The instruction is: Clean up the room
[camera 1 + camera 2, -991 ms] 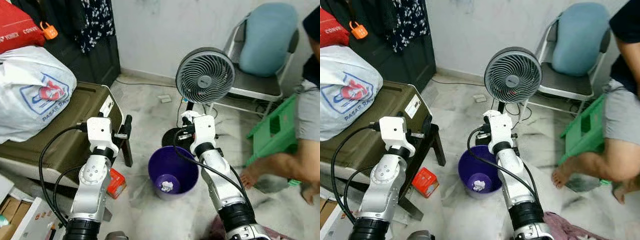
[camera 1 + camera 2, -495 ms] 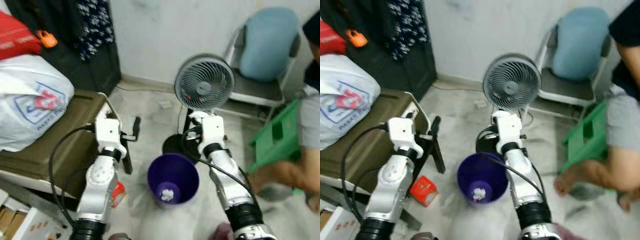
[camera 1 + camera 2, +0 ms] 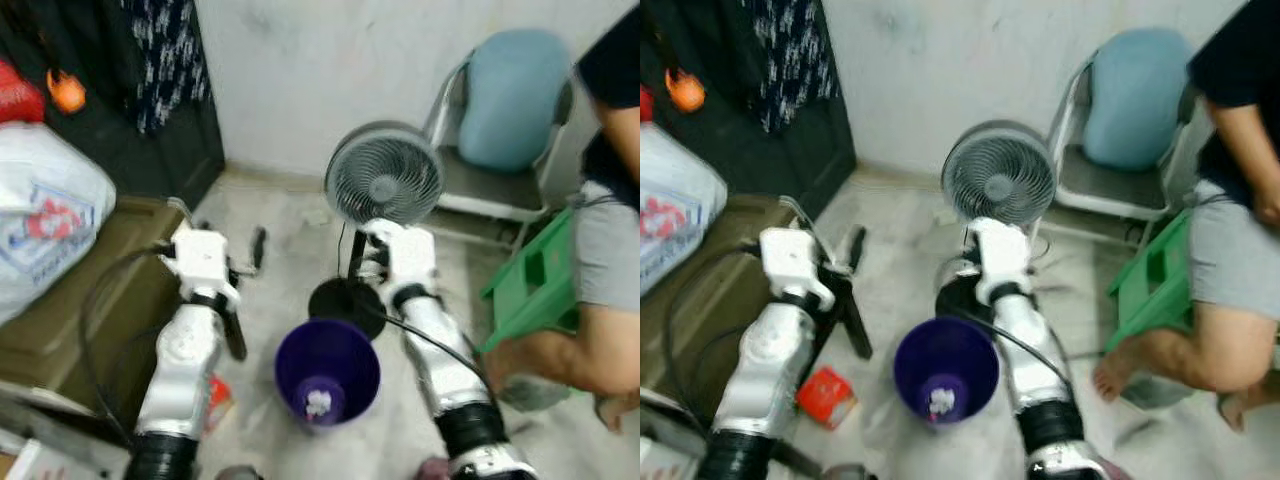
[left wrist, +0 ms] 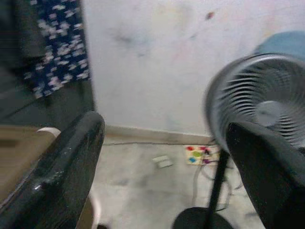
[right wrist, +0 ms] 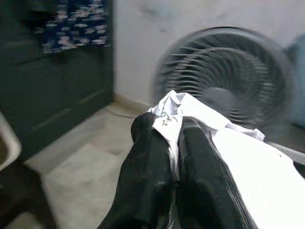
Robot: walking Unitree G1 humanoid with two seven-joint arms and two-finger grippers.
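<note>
A grey fan [image 3: 385,178] stands before a folding chair [image 3: 497,120].

Head stereo pair: I look forward and down from above both arms onto the floor, purple bin [image 3: 327,368] low centre, standing fan [image 3: 999,182] beyond it near the wall. Both eyes share this, slightly offset, somewhat blurred. Left wrist camera: looks level along its gripper [image 4: 162,157] toward the fan and wall. Right wrist camera: close behind its gripper [image 5: 174,138], same fan just past it, large and blurred.
</note>
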